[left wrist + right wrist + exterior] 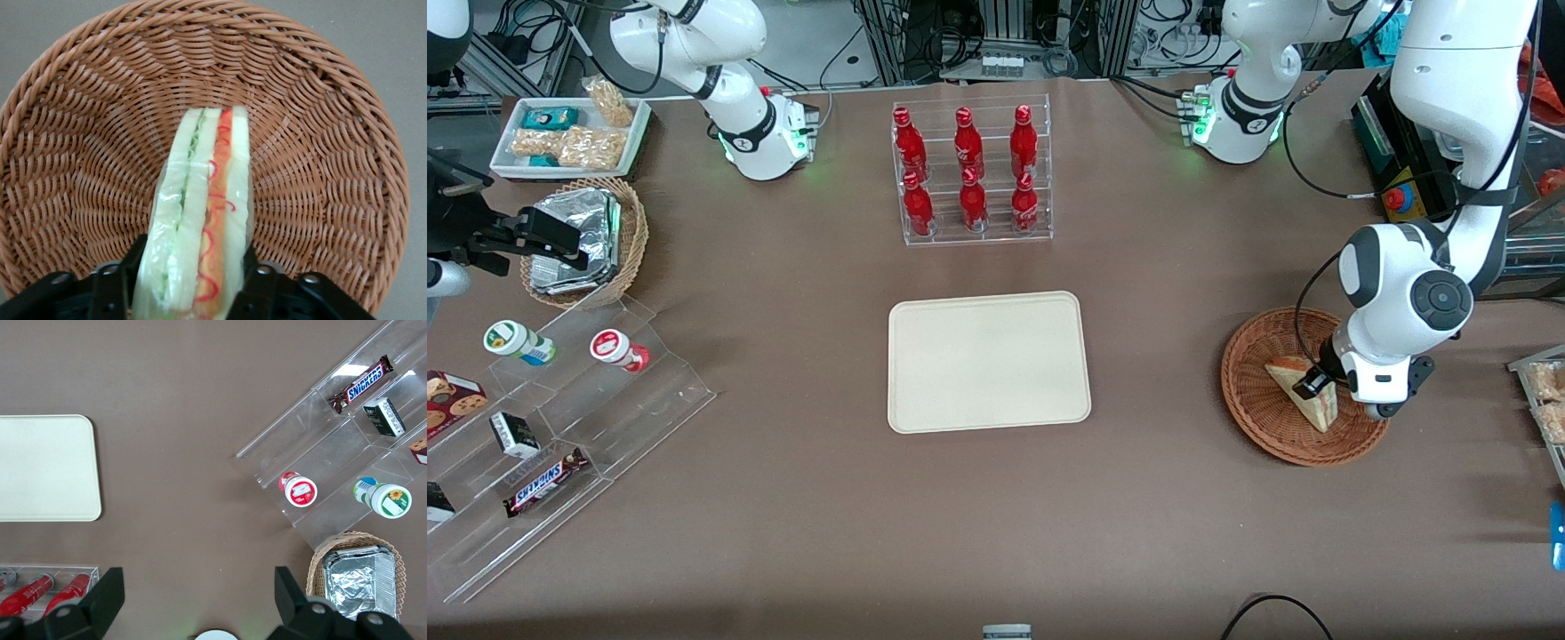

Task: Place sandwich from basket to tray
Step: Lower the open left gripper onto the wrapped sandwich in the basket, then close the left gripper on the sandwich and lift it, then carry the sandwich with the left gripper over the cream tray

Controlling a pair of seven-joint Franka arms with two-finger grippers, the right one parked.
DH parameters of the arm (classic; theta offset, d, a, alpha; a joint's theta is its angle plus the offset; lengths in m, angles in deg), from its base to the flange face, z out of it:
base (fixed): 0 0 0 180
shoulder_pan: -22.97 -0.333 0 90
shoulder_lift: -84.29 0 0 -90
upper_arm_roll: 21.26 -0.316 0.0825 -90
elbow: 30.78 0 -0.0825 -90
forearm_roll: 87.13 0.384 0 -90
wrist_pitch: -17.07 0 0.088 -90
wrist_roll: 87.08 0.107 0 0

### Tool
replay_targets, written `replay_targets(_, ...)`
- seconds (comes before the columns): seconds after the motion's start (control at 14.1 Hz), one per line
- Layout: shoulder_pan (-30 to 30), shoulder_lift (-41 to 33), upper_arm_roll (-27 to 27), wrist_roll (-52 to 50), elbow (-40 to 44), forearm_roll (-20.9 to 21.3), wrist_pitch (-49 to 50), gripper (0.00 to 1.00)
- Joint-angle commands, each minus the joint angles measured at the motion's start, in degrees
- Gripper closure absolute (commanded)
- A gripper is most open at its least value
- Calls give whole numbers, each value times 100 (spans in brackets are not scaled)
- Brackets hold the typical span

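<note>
The sandwich (pixel 1288 372), a pale wedge with red-orange and green filling in clear wrap, stands on edge in the reddish-brown wicker basket (pixel 1254 418) toward the working arm's end of the table. My left gripper (pixel 1313 384) is down in the basket. In the left wrist view its black fingers (pixel 257 277) press both sides of the sandwich (pixel 207 200), with the basket's weave (pixel 320 133) all around it; the gripper (pixel 195 280) is shut on the sandwich. The cream-white tray (pixel 987 360) lies bare at the table's middle, and it also shows in the right wrist view (pixel 47 467).
A clear rack of red bottles (pixel 971 173) stands farther from the front camera than the tray. Toward the parked arm's end are a tan basket of foil packs (pixel 587 240), a white dish of snack bags (pixel 569 133) and a clear stepped stand with snacks (pixel 560 418).
</note>
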Motion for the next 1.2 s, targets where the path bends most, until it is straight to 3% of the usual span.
replay_targets(0.0, 92, -297, 44, 69, 313, 54, 926, 100)
replay_targets(0.35, 837, -306, 229, 1603, 1166, 221, 2142, 97)
replay_targets(0.57, 1522, -140, 291, 1740, 1571, 151, 2442, 100)
replay_targets(1.13, 3658, 1634, 291, -1000, 3661, 90, 2390, 100)
